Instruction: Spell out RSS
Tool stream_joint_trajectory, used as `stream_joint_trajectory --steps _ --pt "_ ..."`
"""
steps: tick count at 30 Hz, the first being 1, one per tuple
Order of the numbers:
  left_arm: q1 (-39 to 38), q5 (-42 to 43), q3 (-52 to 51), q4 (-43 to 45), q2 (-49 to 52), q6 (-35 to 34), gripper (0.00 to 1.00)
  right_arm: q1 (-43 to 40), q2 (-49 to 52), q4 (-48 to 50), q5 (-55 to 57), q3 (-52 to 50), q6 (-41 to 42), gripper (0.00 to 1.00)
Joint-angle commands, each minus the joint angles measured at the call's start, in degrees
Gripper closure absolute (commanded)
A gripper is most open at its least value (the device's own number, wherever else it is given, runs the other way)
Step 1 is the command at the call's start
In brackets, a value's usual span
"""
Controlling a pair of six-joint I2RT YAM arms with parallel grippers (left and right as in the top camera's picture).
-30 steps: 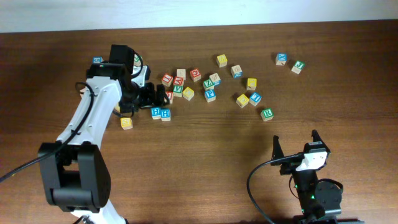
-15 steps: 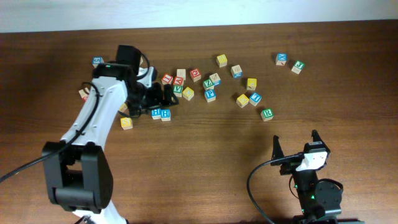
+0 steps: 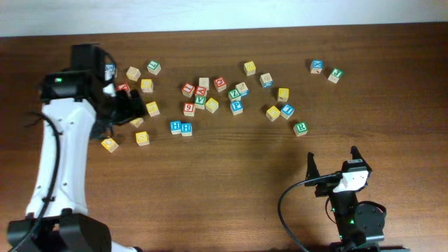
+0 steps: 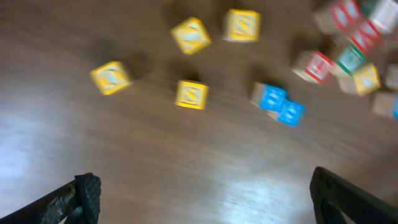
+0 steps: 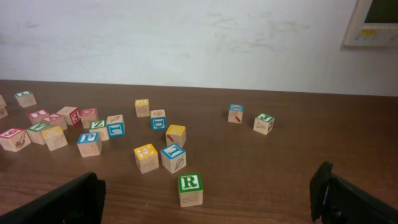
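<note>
The green R cube (image 3: 300, 128) stands alone right of centre; in the right wrist view it (image 5: 190, 188) sits just ahead of my open, empty right gripper (image 5: 208, 208), which is near the front edge (image 3: 334, 168). Several yellow-faced cubes lie at the left, among them one (image 3: 142, 138) and another (image 3: 108, 145). Their letters are too blurred to read. My left gripper (image 3: 134, 106) hovers above them, open and empty. The left wrist view is blurred, with its jaws (image 4: 205, 199) wide apart and several yellow cubes (image 4: 191, 94) (image 4: 111, 77) ahead.
Two blue H cubes (image 3: 180, 127) sit side by side and also show in the left wrist view (image 4: 280, 104). A cluster of mixed cubes (image 3: 210, 94) lies at centre back. More cubes sit at the back right (image 3: 325, 70). Bare wood lies along the front (image 3: 224, 196).
My left arm has swung back to the left, away from the H cubes and the centre cluster, uncovering several cubes at the left. The right arm has not moved.
</note>
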Motion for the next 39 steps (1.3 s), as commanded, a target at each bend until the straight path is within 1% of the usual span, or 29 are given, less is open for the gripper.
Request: stream_joint_trajectory --steps 1,2,3,6,35,36,37,38,39 --pt "4.2 -3.3 0.4 0.0 0.0 -4.5 0.01 -0.4 -0.4 -0.3 0.5 -0.3 0.6 0.02" --pt "5.8 -3.3 0.4 -0.2 0.0 -6.0 0.01 -0.4 -0.4 -0.3 0.5 -0.3 0.6 0.02" --pt "6.9 -3.3 0.4 -0.2 0.0 -6.1 0.01 -0.4 -0.4 -0.3 0.5 -0.3 0.6 0.02" --pt "8.0 -3.0 0.3 -0.7 0.0 -7.2 0.01 -0.4 -0.4 -0.3 0.5 -0.3 0.6 0.02" --pt "7.9 -2.8 0.1 -1.7 0.0 -7.1 0.01 -0.4 -0.4 -0.3 0.5 -0.3 0.6 0.02" --pt "7.9 -2.0 0.1 -1.7 0.0 -7.1 0.01 -0.4 -0.4 0.5 1.0 -0.3 0.5 0.02" --pt "7.9 -1.0 0.1 -1.6 0.0 -7.1 0.01 -0.4 -0.4 3.3 -0.1 -0.3 0.7 0.02" --pt "7.8 -0.1 0.0 -1.7 0.0 -7.1 0.01 -0.4 -0.4 6.0 -3.3 -0.3 1.0 0.01" --pt "7.6 0.3 0.0 -1.8 0.0 -7.1 0.01 -0.4 -0.4 6.1 -4.2 -0.3 1.0 0.02"
